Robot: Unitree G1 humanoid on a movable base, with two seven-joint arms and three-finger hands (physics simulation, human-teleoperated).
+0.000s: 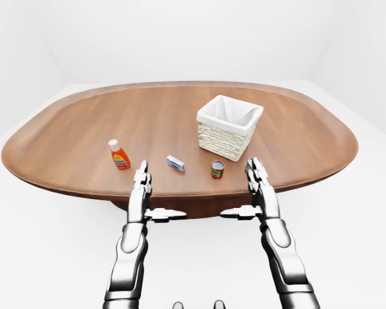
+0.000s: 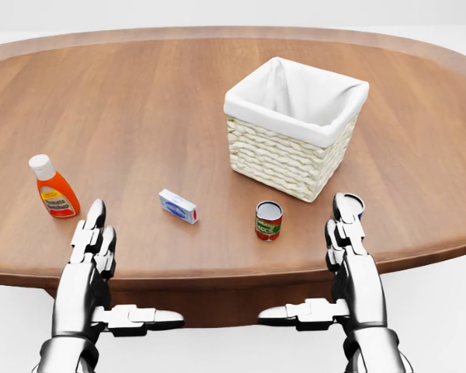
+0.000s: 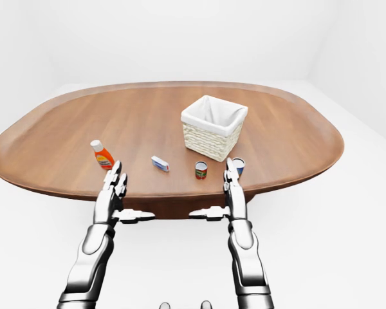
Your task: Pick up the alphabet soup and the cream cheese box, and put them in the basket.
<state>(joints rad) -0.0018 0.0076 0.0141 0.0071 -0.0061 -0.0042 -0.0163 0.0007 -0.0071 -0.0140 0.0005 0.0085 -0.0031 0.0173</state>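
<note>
The small blue-and-white cream cheese box lies on the wooden table, left of centre. A red-and-green can stands upright just below the woven basket, which has a white liner. A second can with a blue-and-white label shows only partly behind my right fingertips; the labels are too small to read. My left hand and right hand hover at the table's lower edge, both open and flat with thumbs pointing inward, holding nothing.
An orange bottle with a white cap stands at the left, just above my left hand. The oval table's rim runs right under both hands. White floor surrounds the table.
</note>
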